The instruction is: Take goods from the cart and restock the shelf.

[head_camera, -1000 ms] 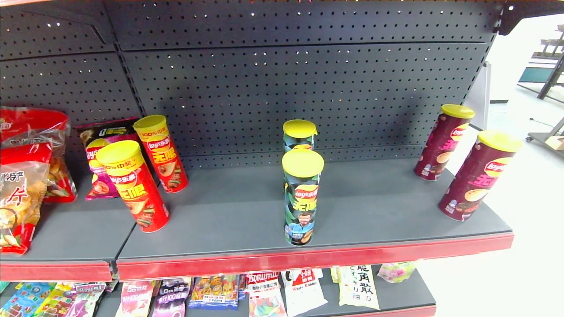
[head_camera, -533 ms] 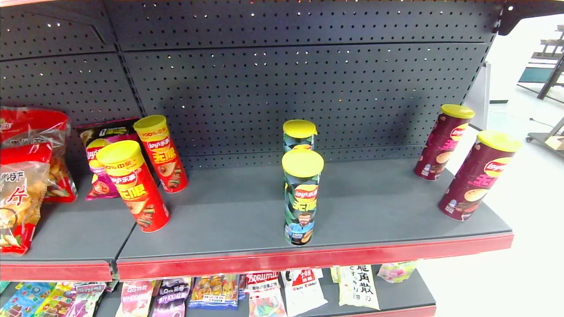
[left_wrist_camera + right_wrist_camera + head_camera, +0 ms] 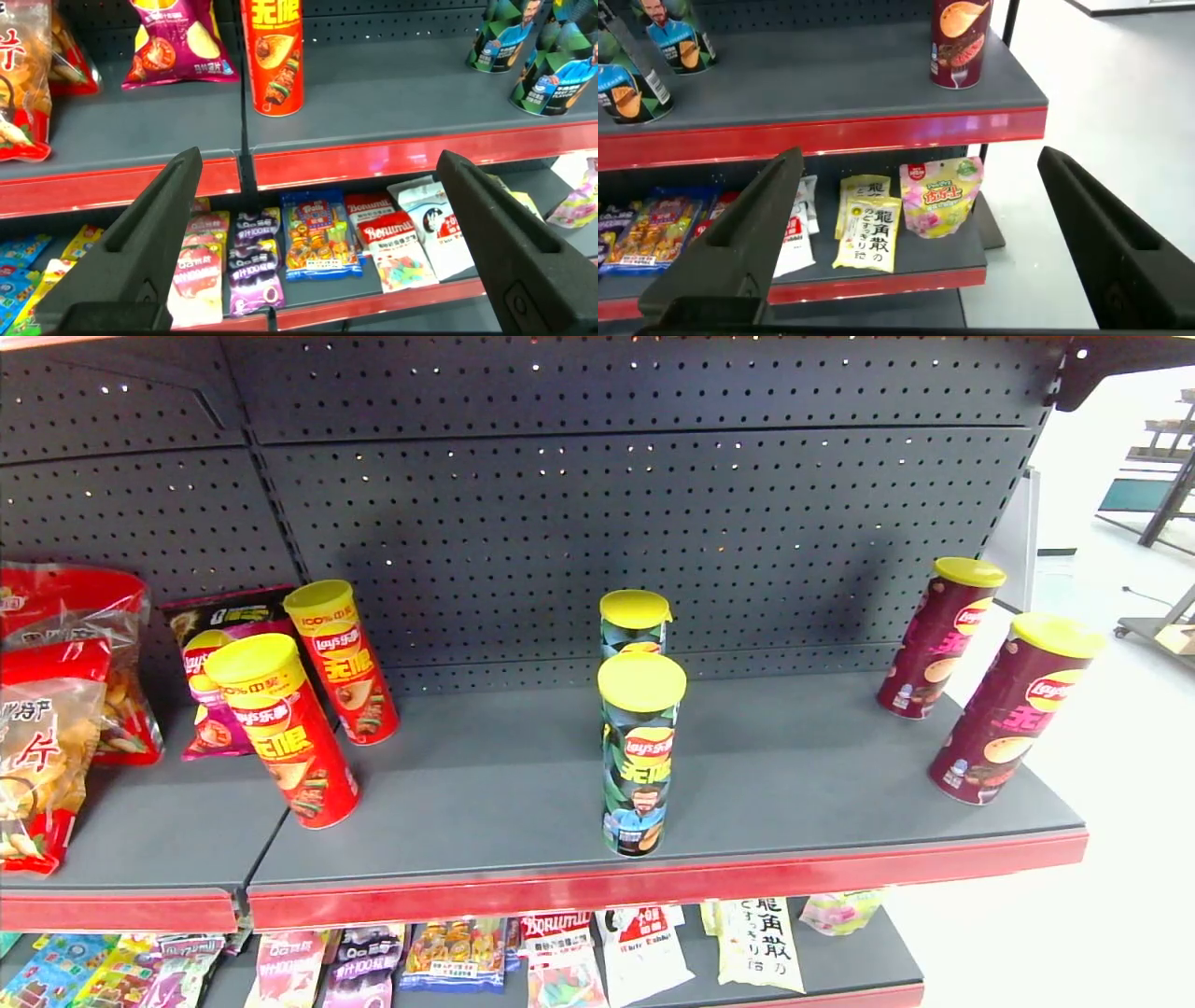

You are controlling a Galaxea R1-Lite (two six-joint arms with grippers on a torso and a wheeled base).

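Observation:
The grey shelf (image 3: 523,803) with a red front edge carries upright chip cans with yellow lids. Two red cans (image 3: 280,737) stand at the left, two dark green cans (image 3: 639,751) in the middle, and two maroon cans (image 3: 1013,709) at the right end. My left gripper (image 3: 318,157) hangs open and empty in front of the shelf, below the front red can (image 3: 272,56). My right gripper (image 3: 920,154) is also open and empty, facing the shelf's right end near a maroon can (image 3: 960,42).
Snack bags (image 3: 56,709) fill the shelf's left section, with a purple chip bag (image 3: 219,663) behind the red cans. The lower shelf (image 3: 318,238) holds several candy packets (image 3: 868,224). Open floor (image 3: 1120,140) lies past the shelf's right end.

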